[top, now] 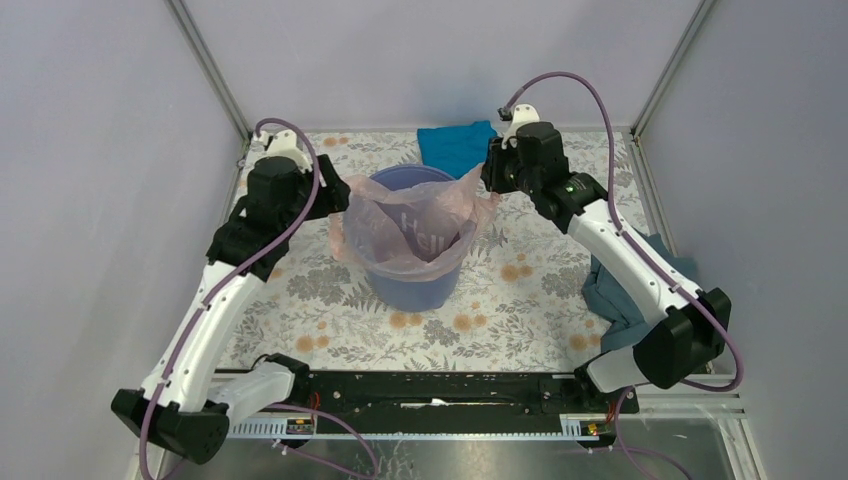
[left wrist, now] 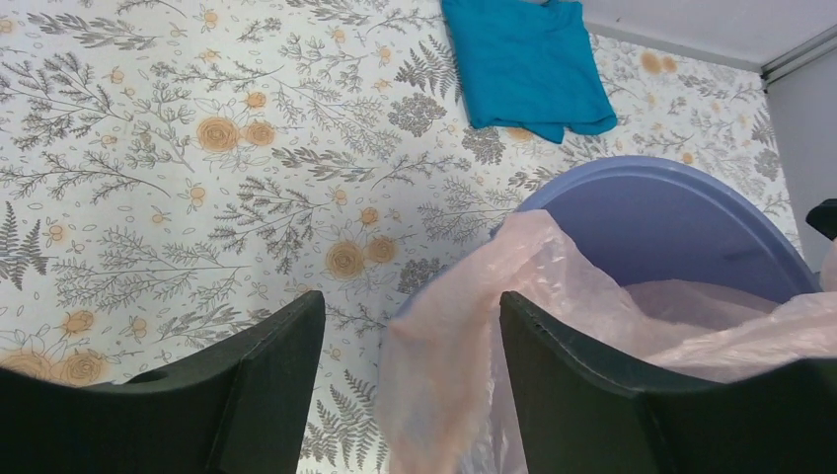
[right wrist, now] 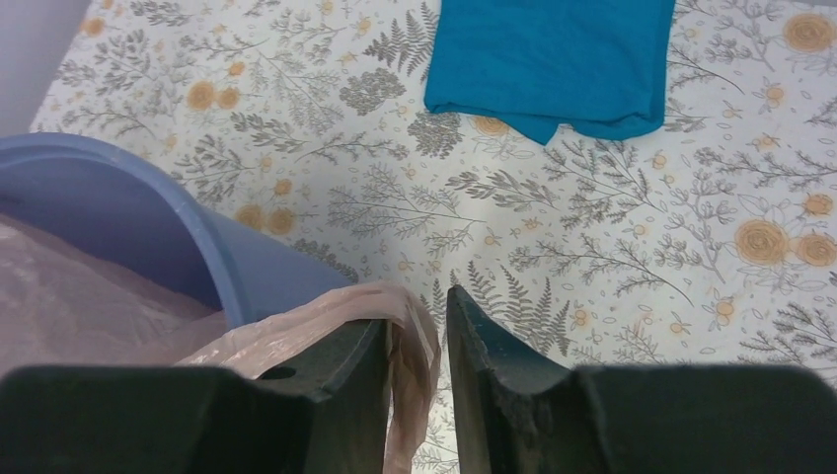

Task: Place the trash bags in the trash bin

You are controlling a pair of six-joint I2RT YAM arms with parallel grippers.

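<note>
Bin (top: 415, 262) stands upright mid-table (top: 520, 300) on the floral cover. Bag (top: 400, 232) sits inside it. The film spills over the rim on the left, the near side and the right; the far rim is bare.

Left gripper (top: 338, 196): at the bin's left rim. In the wrist view the fingers (left wrist: 266, 395) stand wide apart around the gripper (left wrist: 410, 301) midpoint. A hanging fold of the bag (left wrist: 449, 336) lies in the gap, close against the inner finger, with bare table showing toward the other finger. Nothing clamped.

Right gripper (top: 490, 180): at the bin's right rim, where a corner of the bag reaches up to it. In the wrist view the gripper (right wrist: 419, 311) shows only a narrow slot between its fingers. The bag (right wrist: 296, 331) drapes over the tip of the bin-side finger and hangs down into the slot. A strip of table shows between film and outer finger, so the film is not pinched. The bin (right wrist: 128, 212) wall is just beside that finger.

Blue cloth (top: 457, 145) lies flat behind the bin, apart from it. Grey cloth (top: 612, 292) lies under the right arm.
</note>
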